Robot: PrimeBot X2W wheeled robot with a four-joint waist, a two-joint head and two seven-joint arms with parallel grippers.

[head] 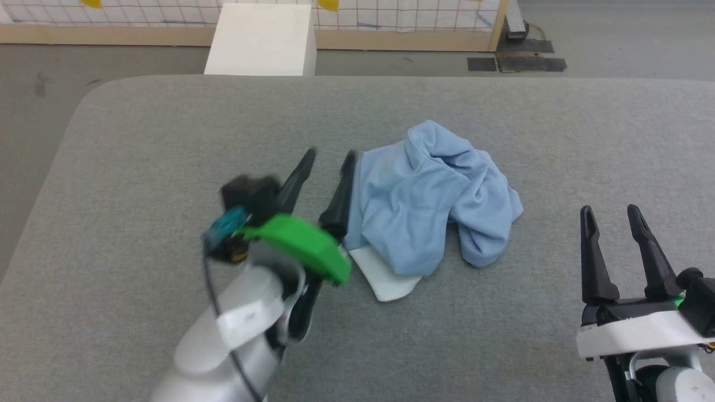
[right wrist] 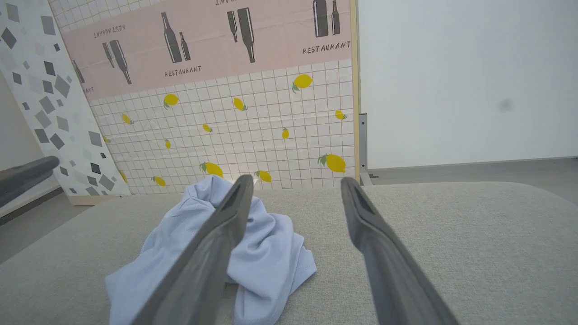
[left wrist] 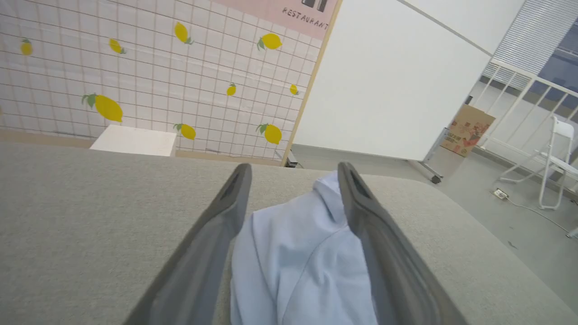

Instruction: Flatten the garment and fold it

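Note:
The garment point(head: 430, 201) is a light blue T-shirt, lying crumpled in a heap at the middle of the grey table point(head: 139, 139). My left gripper point(head: 330, 156) is open just left of the heap, held well above the table. In the left wrist view the garment point(left wrist: 298, 257) shows between and below the spread fingers of the left gripper point(left wrist: 293, 169), and nothing is pinched. My right gripper point(head: 610, 212) stands open at the lower right, apart from the shirt. In the right wrist view the garment point(right wrist: 266, 257) lies left of the right gripper point(right wrist: 295, 180).
A white cloth point(head: 385, 276) peeks out from under the shirt's near edge. A white box point(head: 260, 39) stands on the floor beyond the table's far edge, before a lemon-patterned tiled panel point(left wrist: 149, 76). A white folding chair point(left wrist: 553, 162) stands far off.

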